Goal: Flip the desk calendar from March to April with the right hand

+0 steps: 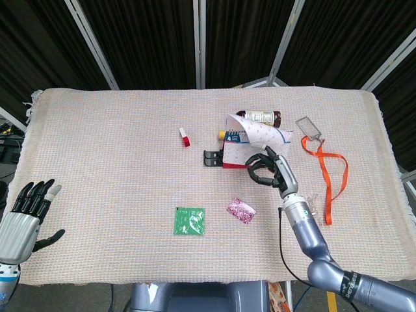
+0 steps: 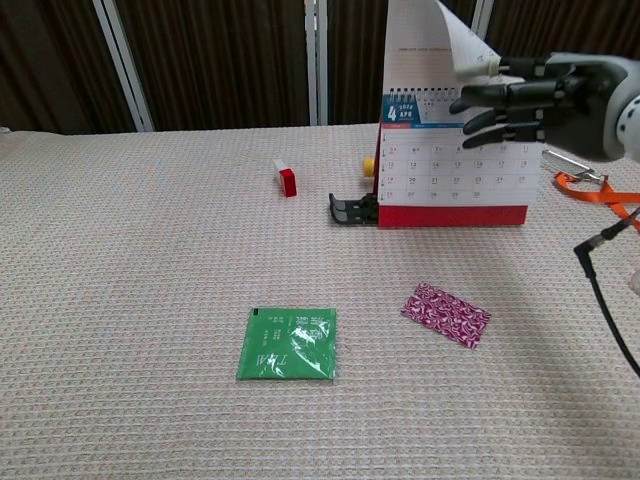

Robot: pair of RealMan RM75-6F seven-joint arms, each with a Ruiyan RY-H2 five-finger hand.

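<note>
The desk calendar (image 2: 455,170) stands on its red base at the middle right of the table and shows the April sheet with a "4" at its top left. Its March page (image 2: 425,45) is swung upward over the spiral. My right hand (image 2: 545,95) is raised at the page's right edge with its fingers stretched leftward, and a pale fingertip (image 2: 488,66) touches the page's corner from below. From the head view the calendar (image 1: 235,144) has the curled page (image 1: 259,132) above it, with the right hand (image 1: 266,167) just in front. My left hand (image 1: 26,218) hovers off the near left corner, fingers spread, holding nothing.
Two bottles (image 1: 260,117) lie behind the calendar and a black clip (image 2: 350,210) lies at its left. A red-and-white small item (image 2: 287,180) lies farther left, and a green packet (image 2: 288,344) and a pink packet (image 2: 446,314) lie in front. An orange lanyard (image 1: 335,179) with a badge (image 1: 309,127) lies to the right.
</note>
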